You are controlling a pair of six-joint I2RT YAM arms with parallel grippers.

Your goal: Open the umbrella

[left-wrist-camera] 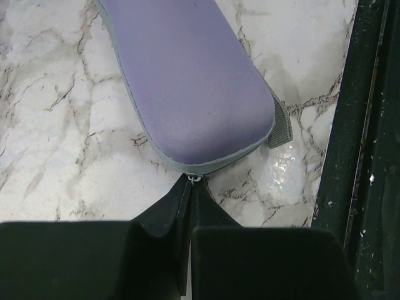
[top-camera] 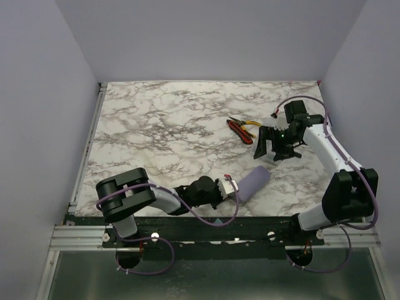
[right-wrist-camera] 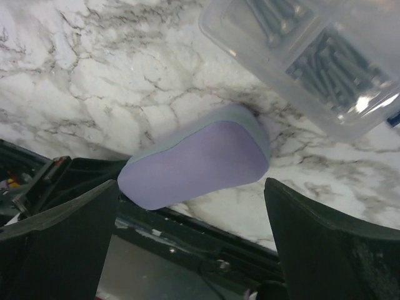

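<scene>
The umbrella is out of view. A lavender oval hard-shell case (top-camera: 253,182) lies near the table's front edge, closed. It fills the upper part of the left wrist view (left-wrist-camera: 187,81). My left gripper (top-camera: 232,187) sits low at the case's near end. Its fingers are pressed together (left-wrist-camera: 190,184) on the small metal zipper pull (left-wrist-camera: 195,179) at the case's seam. My right gripper (top-camera: 274,152) hangs open above the table, behind and to the right of the case. In the right wrist view, the case (right-wrist-camera: 197,164) shows between its wide-apart fingers (right-wrist-camera: 190,187), untouched.
Yellow-handled pliers (top-camera: 240,129) lie on the marble behind the case, just left of the right gripper. A clear plastic box of screws (right-wrist-camera: 312,56) shows in the right wrist view. A black rail (top-camera: 206,222) runs along the table's near edge, close beside the case (left-wrist-camera: 362,156).
</scene>
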